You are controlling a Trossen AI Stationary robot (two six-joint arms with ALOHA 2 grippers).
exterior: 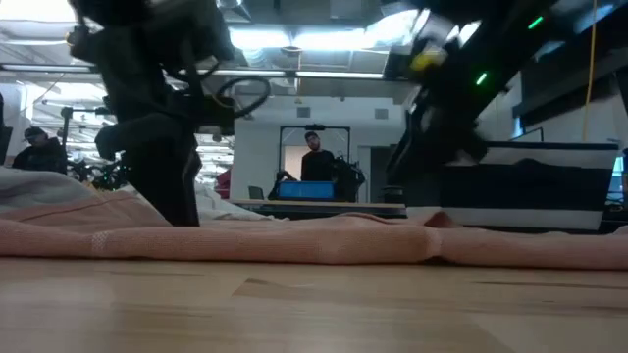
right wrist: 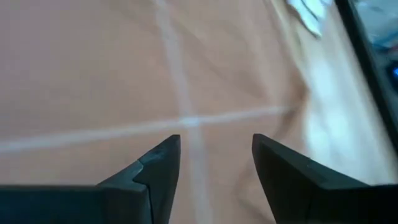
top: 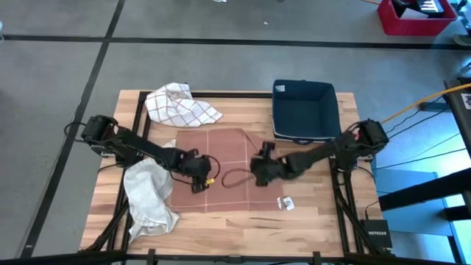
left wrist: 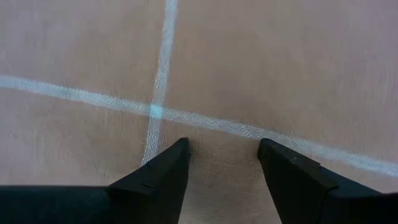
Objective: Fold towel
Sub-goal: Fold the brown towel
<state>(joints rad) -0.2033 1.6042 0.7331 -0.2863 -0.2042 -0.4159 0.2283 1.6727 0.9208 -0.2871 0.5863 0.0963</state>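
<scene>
A reddish-pink towel (top: 221, 158) with thin white grid lines lies spread flat on the middle of the wooden table; in the low view it is a low pink band (exterior: 294, 240). My left gripper (top: 200, 175) stands open over the towel's near left part, and a crossing of white lines (left wrist: 222, 146) lies just beyond its left finger. My right gripper (top: 262, 169) stands open over the towel's right part, close to its right edge (right wrist: 216, 140). Nothing sits between either pair of fingers.
A white checked cloth (top: 180, 104) lies bunched at the far left and a white-grey cloth (top: 151, 199) at the near left. A dark blue bin (top: 303, 110) stands at the far right. A small white scrap (top: 287, 202) lies just right of the towel's near corner.
</scene>
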